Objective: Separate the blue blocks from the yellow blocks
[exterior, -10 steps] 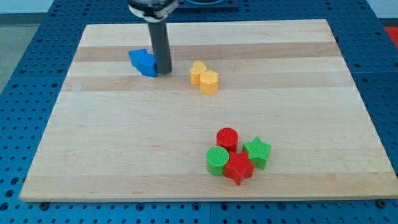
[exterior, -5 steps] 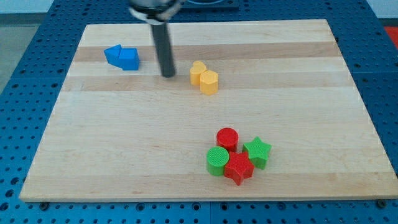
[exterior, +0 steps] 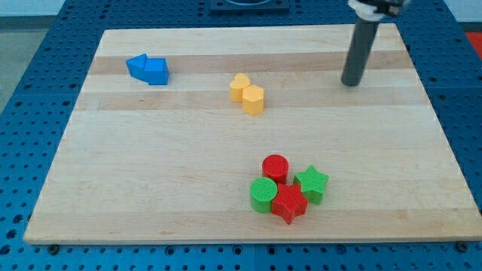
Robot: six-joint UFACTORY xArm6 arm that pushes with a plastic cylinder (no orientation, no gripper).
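Two blue blocks [exterior: 147, 69] lie touching each other near the view's top left of the wooden board [exterior: 151, 173]. Two yellow blocks [exterior: 247, 94] sit together right of them, near the top middle, well apart from the blue pair. My tip [exterior: 350, 83] rests on the board at the view's upper right, far right of the yellow blocks and touching no block.
A cluster near the view's bottom middle holds a red cylinder [exterior: 275, 167], a green cylinder [exterior: 263, 194], a red star [exterior: 288, 203] and a green star [exterior: 312, 184]. A blue perforated table surrounds the board.
The blue blocks were pushed left, away from the yellow pair, and now rest. My tip left them and swept right across the board to the upper right.
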